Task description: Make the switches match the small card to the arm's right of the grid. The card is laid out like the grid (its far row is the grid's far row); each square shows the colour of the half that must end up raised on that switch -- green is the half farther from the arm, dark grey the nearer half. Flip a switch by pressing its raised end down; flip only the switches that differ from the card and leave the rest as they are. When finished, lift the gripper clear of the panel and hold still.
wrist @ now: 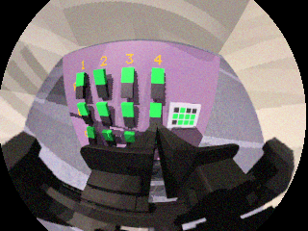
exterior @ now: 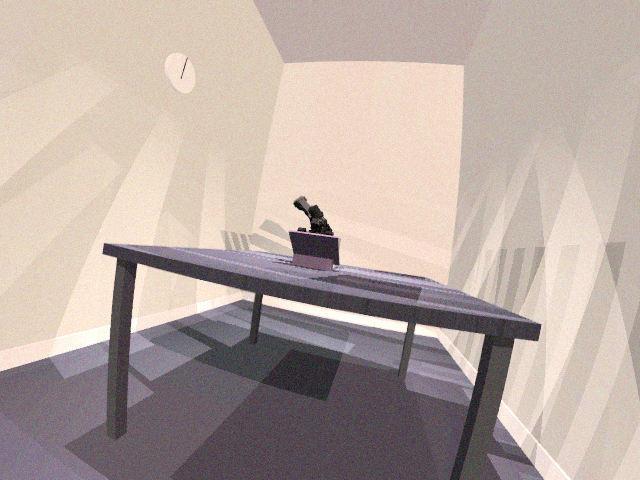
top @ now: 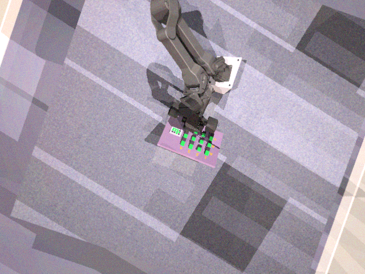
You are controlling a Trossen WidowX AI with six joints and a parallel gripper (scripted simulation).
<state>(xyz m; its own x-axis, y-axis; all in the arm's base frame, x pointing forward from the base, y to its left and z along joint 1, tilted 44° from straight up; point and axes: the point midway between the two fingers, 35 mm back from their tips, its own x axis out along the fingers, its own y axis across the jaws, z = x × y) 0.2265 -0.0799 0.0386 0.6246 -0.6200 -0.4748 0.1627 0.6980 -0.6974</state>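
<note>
A pink switch panel (top: 168, 142) (wrist: 188, 76) (exterior: 314, 259) stands tilted on the table and carries a grid of green and dark grey rocker switches (top: 197, 143) (wrist: 127, 84) in numbered columns. The small card (top: 175, 131) (wrist: 184, 115) lies beside column 4; most of its squares are green. My gripper (wrist: 156, 126) (top: 190, 129) is shut and empty. Its tips are low over the near row at column 4 and hide that switch in the wrist view. I cannot tell whether they touch it. In the exterior view the panel's back hides the gripper.
The arm's white base block (top: 229, 75) stands on the table just behind the panel. The table (exterior: 361, 297) is wide and its edges are far from the panel. A round clock (exterior: 179, 72) hangs on the wall.
</note>
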